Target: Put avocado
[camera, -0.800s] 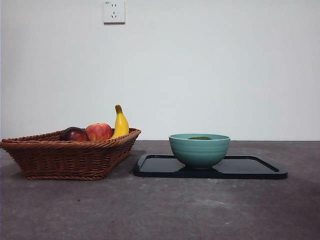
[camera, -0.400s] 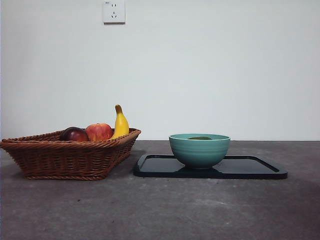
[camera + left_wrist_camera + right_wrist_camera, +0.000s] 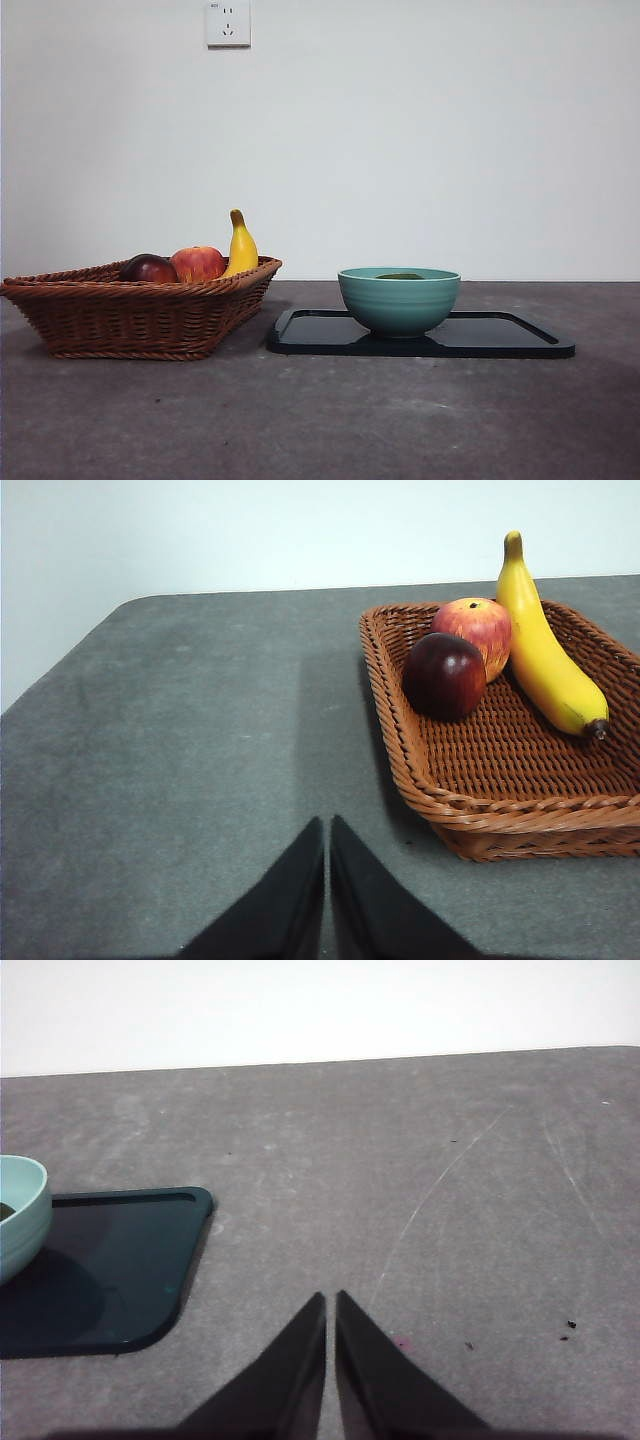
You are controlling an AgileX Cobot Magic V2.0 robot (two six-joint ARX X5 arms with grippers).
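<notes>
No difference is seen in the front view against the frames taken half a second and a second ago: every object stands where it stood, and no arm has entered that view.

The avocado [image 3: 400,276] lies inside the teal bowl [image 3: 399,302]; only a thin dark-green sliver of it is seen above the rim. The bowl stands on the left part of a black tray [image 3: 500,335], which lies flat on the grey worktop [image 3: 320,420]. To the left of the tray, just beside it, a wicker basket [image 3: 140,315] is set on the worktop. In it are held a dark red-purple round fruit [image 3: 148,268], a red apple [image 3: 198,263] touching it, and a yellow banana [image 3: 240,248] leaning stem-up against the far rim. A white wall socket [image 3: 228,22] is mounted on the wall behind.

In the left wrist view the left claw [image 3: 327,825] is seen clenched, its two black jaws meeting at the tips, held above bare worktop near the basket and grasping nothing. In the right wrist view the right claw [image 3: 330,1300] is likewise clenched and empty, held over bare worktop beside the tray's corner, with the bowl's edge seen at the side of that picture.
</notes>
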